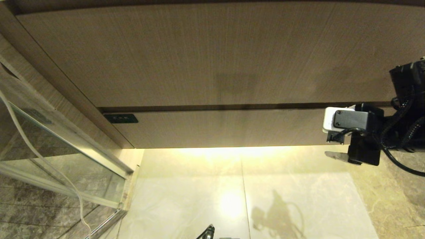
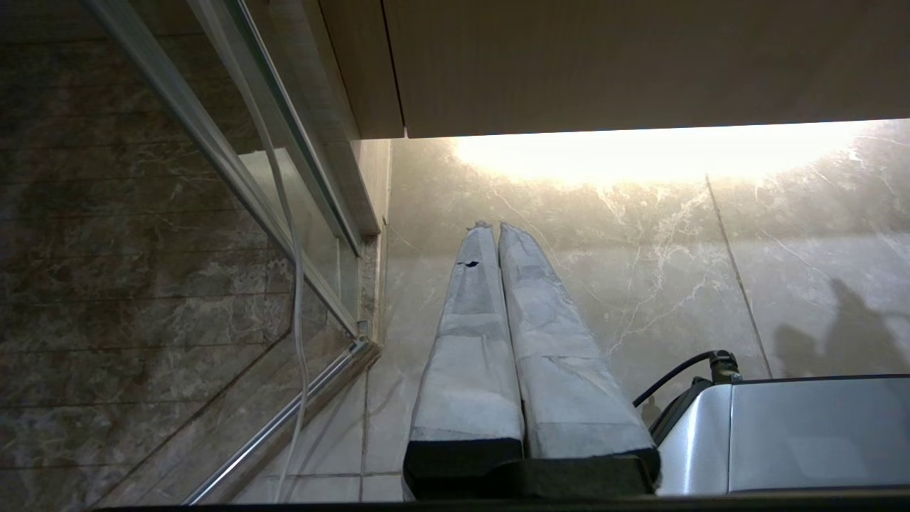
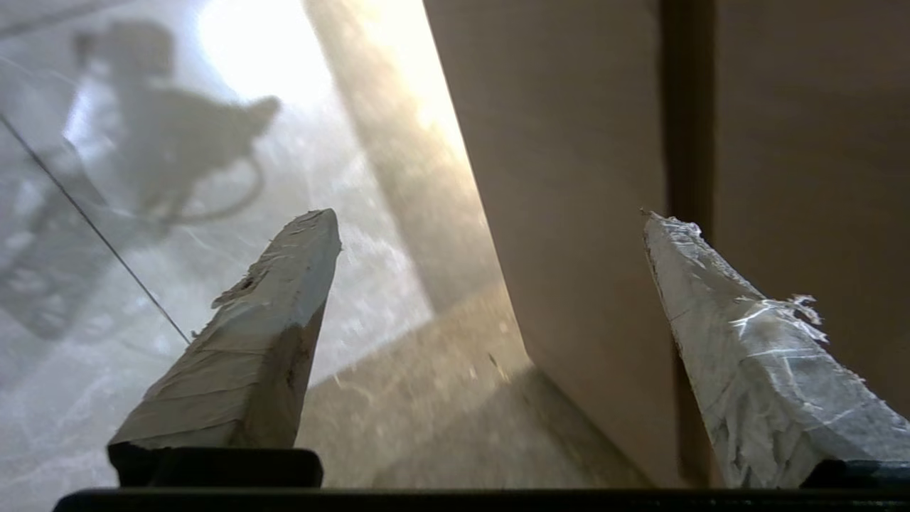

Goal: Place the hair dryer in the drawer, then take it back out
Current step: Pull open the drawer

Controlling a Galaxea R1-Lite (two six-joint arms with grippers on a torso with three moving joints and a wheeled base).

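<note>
Right hand (image 3: 490,227) spread wide, empty (taped fingers (image 3: 270,313) apart), beside the closed drawer (image 1: 225,127).

A home bathroom: marble floor tiles (image 1: 298,199), a glass shower screen (image 1: 66,166) and a wood-grain vanity drawer (image 1: 225,127).

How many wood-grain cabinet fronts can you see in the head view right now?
2: the tall panel on top, and below it the shut drawer with a dark label at its left corner. Any others lie outside the view.
</note>
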